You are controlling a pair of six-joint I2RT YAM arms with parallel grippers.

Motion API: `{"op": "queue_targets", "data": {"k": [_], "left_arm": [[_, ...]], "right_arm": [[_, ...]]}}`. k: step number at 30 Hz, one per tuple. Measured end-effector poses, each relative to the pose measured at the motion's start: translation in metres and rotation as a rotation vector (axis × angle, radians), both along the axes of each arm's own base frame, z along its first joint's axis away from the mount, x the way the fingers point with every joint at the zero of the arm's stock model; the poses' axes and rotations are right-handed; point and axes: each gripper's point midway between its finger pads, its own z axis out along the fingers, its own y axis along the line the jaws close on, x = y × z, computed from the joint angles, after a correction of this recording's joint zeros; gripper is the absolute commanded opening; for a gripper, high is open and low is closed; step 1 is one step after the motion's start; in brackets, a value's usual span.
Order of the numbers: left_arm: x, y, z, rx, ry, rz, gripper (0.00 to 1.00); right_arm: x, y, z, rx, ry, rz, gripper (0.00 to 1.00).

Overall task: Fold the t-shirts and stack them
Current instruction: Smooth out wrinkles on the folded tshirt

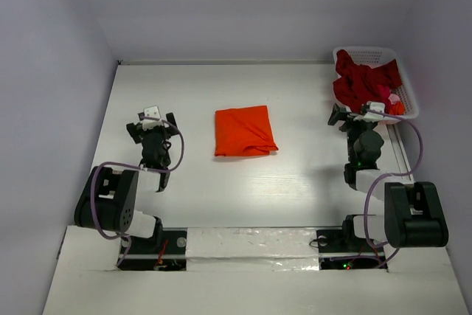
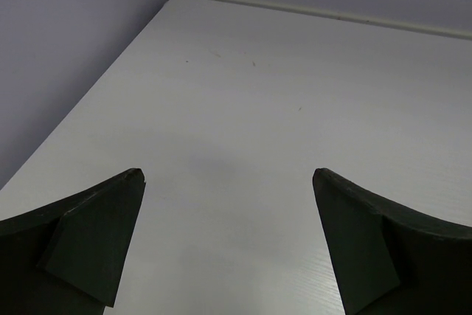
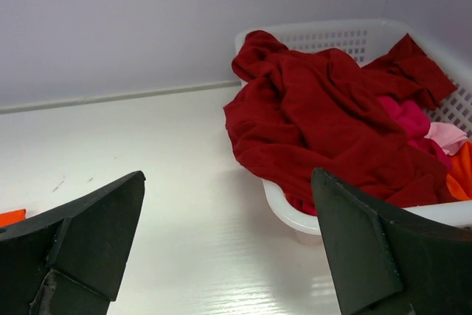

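Observation:
A bright orange-red t-shirt [image 1: 245, 130] lies folded in a flat square at the middle of the table; a sliver of it [image 3: 11, 217] shows at the left edge of the right wrist view. A dark crimson t-shirt [image 1: 359, 81] is heaped in the white basket [image 1: 408, 92] and hangs over its near rim [image 3: 324, 119], with pink cloth [image 3: 413, 119] beside it. My left gripper [image 1: 153, 118] is open and empty over bare table, left of the folded shirt [image 2: 228, 175]. My right gripper [image 1: 358, 111] is open and empty just in front of the basket [image 3: 228, 175].
The white lattice basket [image 3: 317, 223] stands at the back right corner against the wall. Grey walls close the table at the back and both sides. Taped strips run along the near edge between the arm bases.

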Motion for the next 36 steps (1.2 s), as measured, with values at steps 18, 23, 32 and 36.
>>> {"op": "queue_targets", "data": {"k": [18,23,32,36], "left_arm": [[-0.01,-0.002,-0.015,-0.001,0.023,-0.073,0.99],[-0.012,-0.004,-0.018,0.004,0.032,-0.088,0.99],[-0.013,-0.016,-0.022,0.022,0.043,-0.189,0.99],[-0.013,-0.018,-0.022,0.027,0.045,-0.201,0.99]], "right_arm": [[-0.016,-0.005,-0.007,0.006,-0.034,-0.026,1.0],[-0.015,-0.003,-0.004,0.003,-0.044,-0.018,1.0],[-0.015,0.006,-0.002,-0.01,-0.051,0.033,1.0],[-0.015,0.007,-0.002,-0.012,-0.051,0.04,1.0]]}}
